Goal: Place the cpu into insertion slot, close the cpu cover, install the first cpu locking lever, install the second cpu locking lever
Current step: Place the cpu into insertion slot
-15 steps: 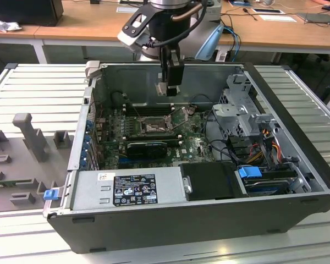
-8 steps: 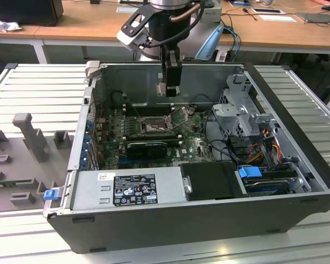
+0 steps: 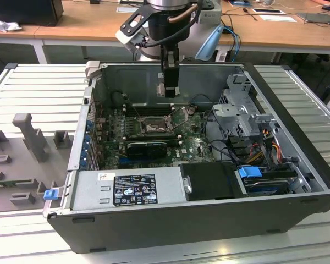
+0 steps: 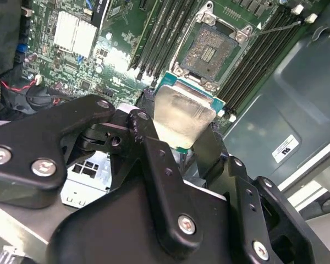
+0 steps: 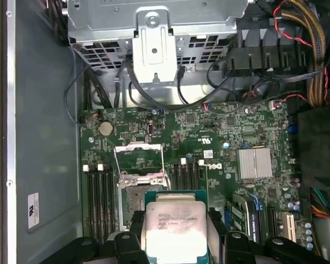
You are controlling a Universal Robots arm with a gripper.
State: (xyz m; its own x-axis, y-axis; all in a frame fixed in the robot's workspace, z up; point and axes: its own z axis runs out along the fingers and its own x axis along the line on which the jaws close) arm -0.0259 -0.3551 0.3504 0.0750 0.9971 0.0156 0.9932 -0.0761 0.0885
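Gripper (image 3: 169, 91) fingers (image 4: 208, 147) clamped on cpu (image 5: 173, 228), hovered at insertion slot's (image 3: 152, 127) 1 o'clock in exterior view; reckon skewed drop could've wrecked slot.

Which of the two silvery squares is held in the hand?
The smooth-faced cpu, gripped at its edges by the hand; the ribbed heatsink sits on the motherboard.

Black claw (image 4: 179, 135), silver screws (image 4: 187, 224), light-grey arm (image 3: 165, 14)

cpu (image 5: 174, 228) dull silvery metal face, smudged; motherboard (image 5: 220, 132) green, slightly glossy; end effector (image 4: 179, 137) matt black with shiny screws (image 4: 186, 224); case wall (image 5: 44, 110) smooth grey metal.
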